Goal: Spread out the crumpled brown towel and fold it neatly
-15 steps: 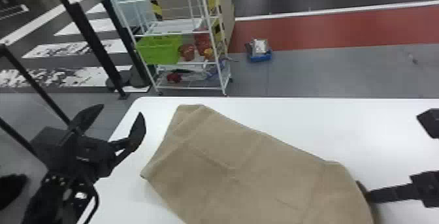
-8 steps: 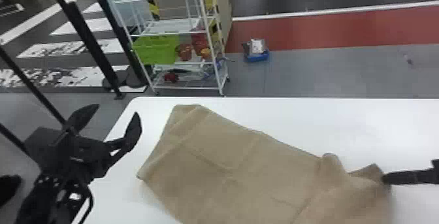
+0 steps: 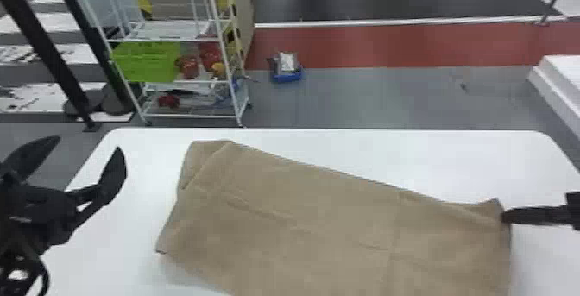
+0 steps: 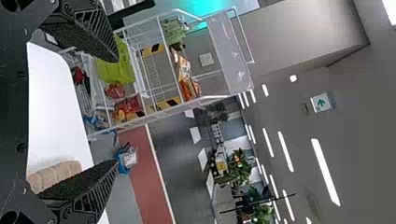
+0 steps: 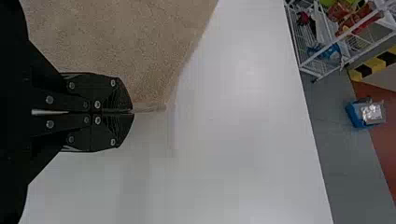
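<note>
Brown towel (image 3: 328, 222) cut off at bottom, apparently near edge.

Towel (image 3: 302, 213): matt cloth, finely rough nap. Surface (image 3: 367, 148): smooth, faint sheen. Left tool (image 3: 88, 143): matt, ribbed and grainy. Right tool (image 3: 505, 216): matt; shiny metal screw heads (image 5: 97, 120). Rack (image 3: 164, 32): metal, smooth. Crate (image 3: 146, 62): smooth plastic.

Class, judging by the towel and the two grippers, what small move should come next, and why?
Probably the right gripper should lower its corner of the brown towel onto the white table and let go. It is shut on that corner, and the towel looks largely spread out, while the left gripper stands open, away from the cloth.
</note>
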